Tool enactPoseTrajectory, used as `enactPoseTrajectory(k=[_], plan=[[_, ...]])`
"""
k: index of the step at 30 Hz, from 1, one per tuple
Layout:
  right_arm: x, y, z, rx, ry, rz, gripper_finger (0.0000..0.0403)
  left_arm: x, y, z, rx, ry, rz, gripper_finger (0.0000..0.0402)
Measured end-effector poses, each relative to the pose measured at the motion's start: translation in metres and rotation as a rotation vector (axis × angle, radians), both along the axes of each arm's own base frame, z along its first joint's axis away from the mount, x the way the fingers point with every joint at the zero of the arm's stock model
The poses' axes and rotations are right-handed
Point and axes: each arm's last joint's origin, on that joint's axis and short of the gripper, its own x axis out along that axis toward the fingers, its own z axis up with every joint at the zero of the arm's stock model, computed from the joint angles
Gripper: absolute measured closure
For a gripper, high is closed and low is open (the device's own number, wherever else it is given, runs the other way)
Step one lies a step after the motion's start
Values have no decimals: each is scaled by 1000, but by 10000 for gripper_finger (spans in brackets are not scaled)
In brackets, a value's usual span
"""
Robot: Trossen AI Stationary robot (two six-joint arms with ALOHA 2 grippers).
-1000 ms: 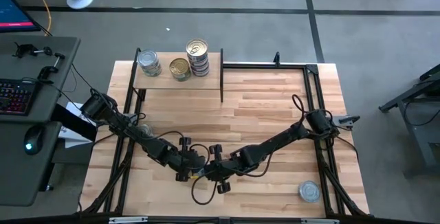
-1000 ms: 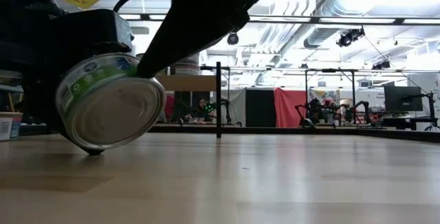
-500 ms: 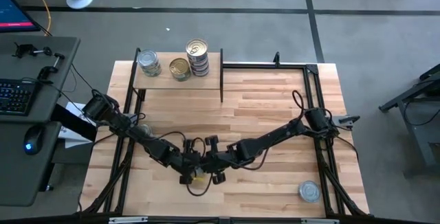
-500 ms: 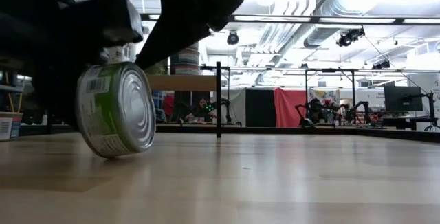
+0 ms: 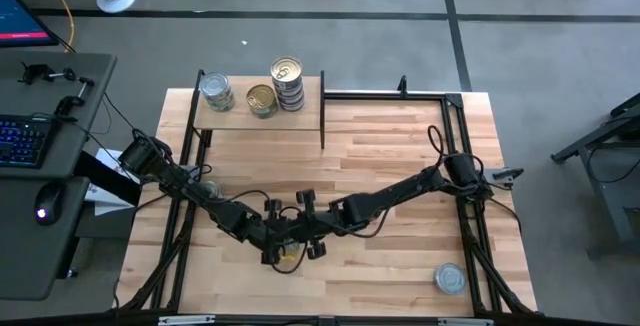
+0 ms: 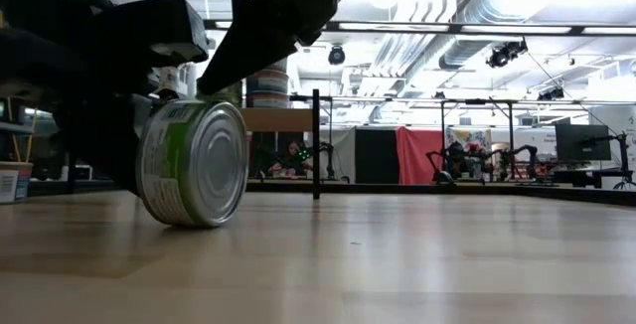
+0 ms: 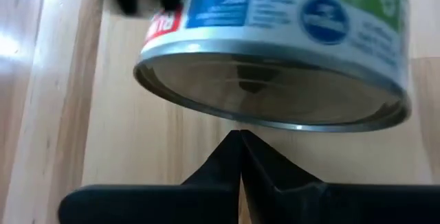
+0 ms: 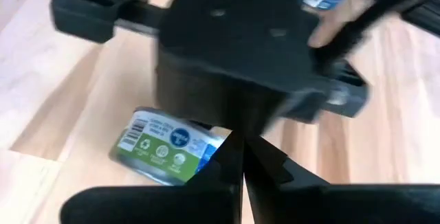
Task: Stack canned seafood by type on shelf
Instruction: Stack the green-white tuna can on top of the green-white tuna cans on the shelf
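Between closed left gripper (image 7: 240, 138) and right gripper (image 8: 242, 141): green-labelled tin (image 6: 194, 163) on edge.

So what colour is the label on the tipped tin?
Green, blue and white on the tin; left wrist view shows it best.

The left gripper (image 5: 281, 241) hides most of the green-labelled tin (image 5: 288, 254) from above.

Green, blue and white label wraps the tin (image 6: 194, 163), its end plain silver. Pale plank-patterned tabletop (image 5: 390, 156) underneath. Up on the light-wood shelf (image 5: 240, 116): a gold-topped stack (image 5: 287, 83), another gold top (image 5: 261, 100), one silver (image 5: 216, 90). Black arms throughout.
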Motion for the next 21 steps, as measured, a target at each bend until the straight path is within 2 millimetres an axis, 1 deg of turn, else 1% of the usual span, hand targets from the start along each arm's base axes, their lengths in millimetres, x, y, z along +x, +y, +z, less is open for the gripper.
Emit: enactPoseTrajectory(k=[5, 7, 10, 11, 13, 16, 18, 21], plan=[[-2, -9, 11, -12, -7, -4, 403, -6, 4, 2, 33, 43, 7, 401], [-5, -14, 17, -15, 7, -11, 403, -15, 9, 6, 55, 106, 37, 401], [-12, -26, 36, 4, 13, -16, 403, -34, 17, 18, 57, 176, 127, 401], [-15, -31, 45, 24, 10, -8, 403, -41, 17, 22, 37, 173, 159, 401], [-20, -43, 58, 112, 27, 48, 403, -53, 16, 33, -54, 112, 231, 401], [-20, -57, 66, 285, 77, 165, 402, -71, 11, 47, -199, 18, 349, 401], [-16, -64, 74, 314, 83, 185, 398, -81, 5, 57, -283, -55, 412, 401], [-7, -67, 87, 272, 71, 249, 375, -93, 1, 71, -391, -153, 504, 401]])
